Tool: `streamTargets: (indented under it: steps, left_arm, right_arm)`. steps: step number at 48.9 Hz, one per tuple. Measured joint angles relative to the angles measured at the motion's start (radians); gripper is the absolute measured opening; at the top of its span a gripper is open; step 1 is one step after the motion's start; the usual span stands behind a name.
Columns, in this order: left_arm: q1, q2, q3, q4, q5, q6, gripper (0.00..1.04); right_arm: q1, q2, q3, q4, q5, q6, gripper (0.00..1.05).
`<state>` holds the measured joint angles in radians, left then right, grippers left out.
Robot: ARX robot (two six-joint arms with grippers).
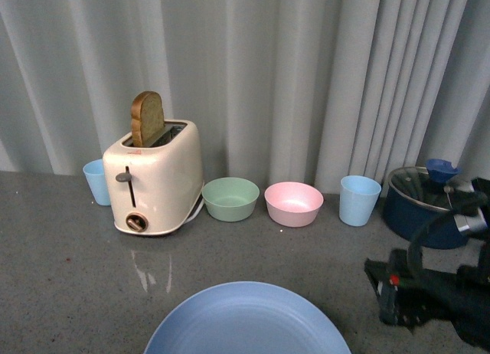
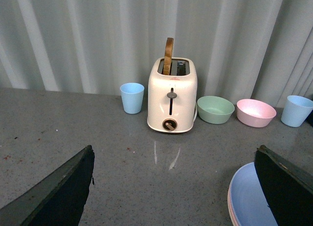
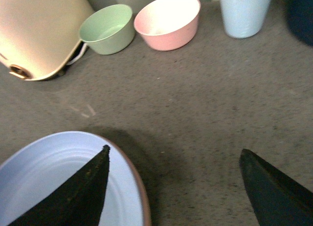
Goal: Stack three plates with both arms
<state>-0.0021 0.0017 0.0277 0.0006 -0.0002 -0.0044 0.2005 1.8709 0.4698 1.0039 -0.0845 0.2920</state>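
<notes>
You have the light blue round matte plastic plate [image 1: 246,321] at the near edge of the grey speckled countertop [image 1: 61,254], straight in front of the robot. In the left wrist view a pink rim [image 2: 230,206] shows just under the blue plate's edge, so it sits on top of at least one other plate; whether a third lies below you cannot tell from these views.

Your right gripper [image 3: 173,187] hangs above the counter with its two black fingers [image 3: 78,187] spread wide, nothing between them; one finger overlaps the blue plate's rim in that view, the other is over bare counter. In the front view the right arm [image 1: 429,289] shows low at the right, beside the plate. Your left gripper [image 2: 176,192] is likewise spread wide and empty, the plate stack beside one of its fingers.

Along the curtain you see a cream two-slot toaster [image 1: 155,178] with a slice of brown bread [image 1: 147,118] standing up in it, a light blue cup [image 1: 96,181] just beside it, then a small green bowl [image 1: 230,198], a small pink bowl [image 1: 293,203], another light blue cup [image 1: 359,200], and a dark blue pot with a glass lid [image 1: 425,197].
</notes>
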Motion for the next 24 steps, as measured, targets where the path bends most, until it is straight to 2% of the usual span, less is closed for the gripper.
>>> streamTargets:
  steps: [9,11,18,22,24]
  left_arm:
    - [0.000,0.000,0.000,0.000,0.000,0.000,0.98]
    - [0.000,-0.001,0.000,0.000,0.000,0.000,0.98]
    - [0.000,0.000,0.000,0.000,0.000,0.000,0.98]
    - [0.000,-0.001,0.000,0.000,0.000,0.000,0.98]
    - [0.000,0.000,0.000,0.000,-0.002,0.000,0.98]
  right_arm:
    - [-0.019,-0.023,-0.130,0.278,0.182,-0.155,0.53]
    - [-0.033,-0.064,-0.170,0.349,0.210,-0.182,0.43]
    - [-0.046,-0.116,-0.212,0.391,0.218,-0.203,0.18]
    - [-0.075,-0.223,-0.293,0.369,0.182,-0.247,0.04]
    - [-0.088,-0.311,-0.341,0.345,0.180,-0.262,0.03]
